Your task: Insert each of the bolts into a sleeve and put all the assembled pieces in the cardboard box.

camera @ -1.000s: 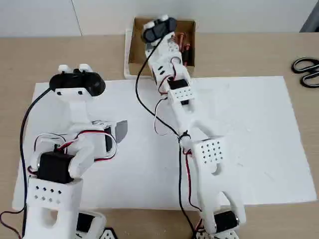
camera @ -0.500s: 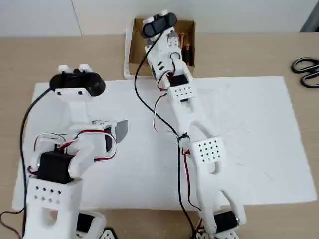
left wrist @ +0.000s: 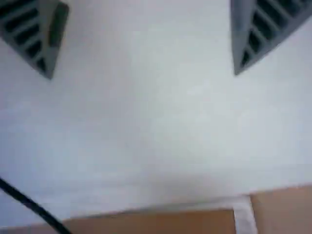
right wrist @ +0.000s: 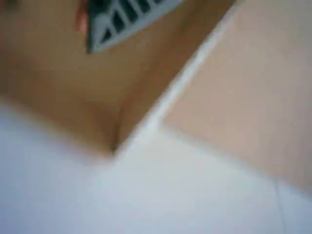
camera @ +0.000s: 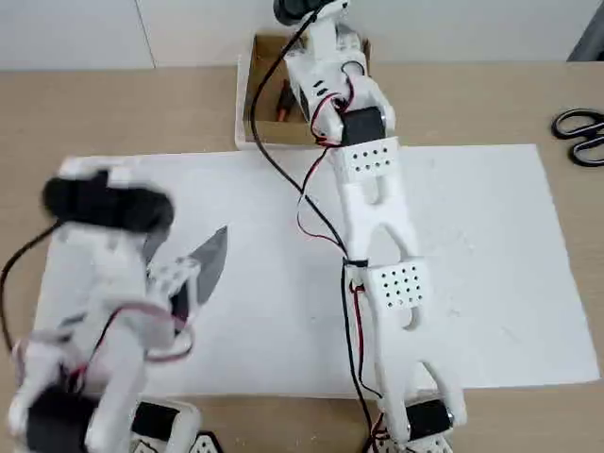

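The cardboard box point(camera: 247, 94) stands at the table's far edge, with orange assembled pieces point(camera: 282, 100) lying in its left part. My right arm point(camera: 363, 160) stretches from the front of the table over the box's right half and hides what lies under it. The right gripper point(right wrist: 105, 34) hangs inside the box near a brown wall point(right wrist: 58, 92), with a bit of orange point(right wrist: 81, 19) beside it. My left gripper point(left wrist: 146, 44) is open and holds nothing above the white paper point(left wrist: 156, 126). In the high view the left gripper point(camera: 193, 264) is at the near left.
A large white paper sheet point(camera: 472, 236) covers the middle of the wooden table point(camera: 113, 104). Black-handled scissors point(camera: 580, 132) lie at the far right. A black cable point(camera: 283, 179) trails along the right arm. The paper's edge and bare table point(left wrist: 278, 214) show in the left wrist view.
The left arm has swung back toward the near left, its gripper now lower on the paper. The right arm has lifted and stretched farther over the box, uncovering orange pieces inside.
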